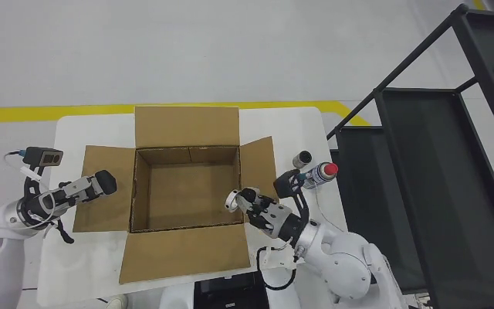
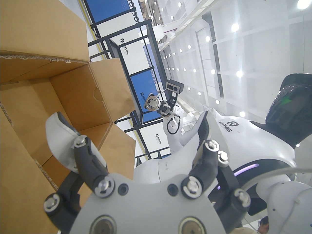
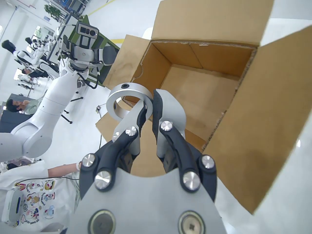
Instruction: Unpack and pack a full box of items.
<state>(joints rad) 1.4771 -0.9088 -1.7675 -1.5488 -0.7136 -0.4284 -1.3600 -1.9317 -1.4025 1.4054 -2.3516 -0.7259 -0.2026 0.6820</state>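
Table (image 1: 93,130): white; it carries the box in the middle, with the can and the cylinder on its right side.
Box (image 1: 185,127): open cardboard, all four flaps folded out flat, bare brown floor showing.
Right arm: comes in from the table's near right corner, forearm slanting toward the box. The wrist is over the table, just off the right flap's near outer corner, with the tool pointing at the box's right wall.
Left arm: reaches in from the left edge, lying low and roughly level. The wrist is at the table's left edge, outside the left flap, turned toward the box.
Right gripper (image 3: 149,110): fingers closed on the ring's wall, one pad inside the hoop and one outside. It holds the ring just at the box's right rim.
Left gripper (image 2: 131,132): fingers spread wide, nothing between them, beside the box's left wall.
Can (image 1: 319,174): red-capped, standing right of the right flap.
Cylinder (image 1: 302,159): small, just beside the can, on its far side.
Ring (image 3: 129,97): silvery metal collar, held clear of the cardboard.
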